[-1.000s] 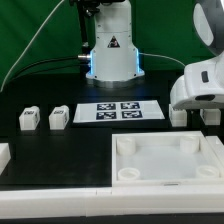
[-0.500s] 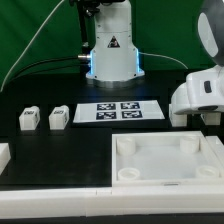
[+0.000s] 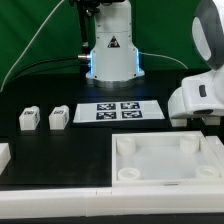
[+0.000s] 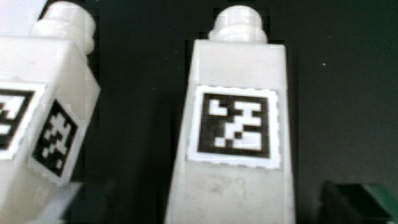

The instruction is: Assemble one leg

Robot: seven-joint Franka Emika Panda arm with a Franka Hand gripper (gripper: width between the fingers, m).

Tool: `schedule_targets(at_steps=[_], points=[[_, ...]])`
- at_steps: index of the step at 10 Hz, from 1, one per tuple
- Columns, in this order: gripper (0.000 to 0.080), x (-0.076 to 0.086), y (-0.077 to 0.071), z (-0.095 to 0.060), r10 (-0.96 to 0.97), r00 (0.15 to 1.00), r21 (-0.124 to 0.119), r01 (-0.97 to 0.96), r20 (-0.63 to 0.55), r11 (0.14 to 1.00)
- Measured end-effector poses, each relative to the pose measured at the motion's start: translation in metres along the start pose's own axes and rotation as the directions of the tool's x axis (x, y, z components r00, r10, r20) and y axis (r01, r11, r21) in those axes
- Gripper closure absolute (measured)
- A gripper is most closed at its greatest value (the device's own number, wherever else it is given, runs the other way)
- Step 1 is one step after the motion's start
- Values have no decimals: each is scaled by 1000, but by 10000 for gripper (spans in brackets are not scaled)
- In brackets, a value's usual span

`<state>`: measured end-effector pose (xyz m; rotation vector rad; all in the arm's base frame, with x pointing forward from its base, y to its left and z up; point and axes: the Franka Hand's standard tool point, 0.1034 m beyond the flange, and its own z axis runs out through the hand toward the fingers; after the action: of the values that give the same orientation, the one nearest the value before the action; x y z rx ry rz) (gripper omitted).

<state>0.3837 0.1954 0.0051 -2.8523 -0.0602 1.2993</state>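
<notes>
Shifted a little down in the exterior view since 1.0 s ago: the arm's white housing [image 3: 200, 95], low over the table [image 3: 60, 150] behind the tray [image 3: 150, 140]. Same places as before for everything else.

Tray: large, square, white, at the near right of the exterior view. Inside its walls, only bare white floor and round corner sockets.

Well apart from it, toward the exterior view's left, 2 small white blocks with a dark face each: far-left leg [image 3: 29, 119] and neighbouring leg [image 3: 58, 117], just beside each other but not touching. Between them and the housing, the marker board [image 3: 118, 110], flat before the robot base [image 3: 112, 55].

In the wrist view: 2 more tagged white pieces, close up. Centre leg [image 4: 231, 120], long, with a rounded peg at one end and 1 tag facing the camera. Side leg [image 4: 45, 110], same shape, 2 tags on adjoining faces, parted from the first by a dark gap. Both partly to be made out in the exterior view, just below the housing.

Gripper: open.
</notes>
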Motion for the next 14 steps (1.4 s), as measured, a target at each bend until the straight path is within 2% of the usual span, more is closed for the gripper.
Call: schedule_targets(at_steps=[1, 2, 3, 6, 8, 10, 13, 14], points=[[425, 0, 0, 0, 0, 1000, 0, 0, 0, 1000], [425, 0, 0, 0, 0, 1000, 0, 0, 0, 1000], [508, 0, 0, 0, 0, 1000, 0, 0, 0, 1000], [508, 0, 1, -1, 2, 1000, 2, -2, 0, 1000], [508, -5, 4, -9, 5, 1000, 2, -5, -3, 1000], [507, -25, 12, -30, 11, 1000, -1, -11, 10, 1000], [506, -52, 42, -71, 24, 1000, 20, -24, -12, 1000], [506, -56, 51, -78, 29, 999, 30, -28, -33, 999]])
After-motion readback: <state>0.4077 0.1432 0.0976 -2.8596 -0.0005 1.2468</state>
